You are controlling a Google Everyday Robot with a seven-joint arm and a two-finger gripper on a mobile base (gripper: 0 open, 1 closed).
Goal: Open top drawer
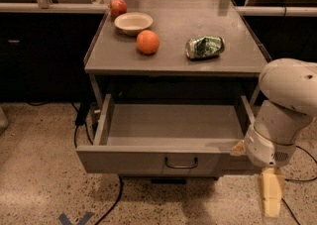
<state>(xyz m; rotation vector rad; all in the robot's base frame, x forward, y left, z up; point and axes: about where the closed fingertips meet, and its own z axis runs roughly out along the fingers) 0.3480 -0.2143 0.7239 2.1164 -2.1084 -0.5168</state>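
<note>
The top drawer (129, 160) stands pulled well out from under the front edge of the counter (198, 18), its grey front facing the camera and its shallow grey tray open to view. The small dark wire loop handle (181, 162) sits at the centre of the front, and nothing is holding it. The robot's white arm (290, 105) comes in below the counter's front right corner, and its rounded wrist covers the right end of the drawer front. The gripper (272, 196) hangs below that wrist, pointing down toward the speckled floor (34, 169), lower than the drawer front and off to the right of the handle. It holds nothing that can be seen, and it is open. On the counter top, a red apple (118, 7) lies at the back left corner. A pale shallow bowl (133, 22) sits just beside it, toward the front. An orange (148, 41) rests near the bowl, closer to the front edge and left of centre. A crushed green and silver can (204, 47) lies on its side toward the right edge, well apart from the orange. A dark cable (113, 196) trails across the floor under the drawer's left side, and a blue tape mark (77, 217) shows on the floor nearby.
</note>
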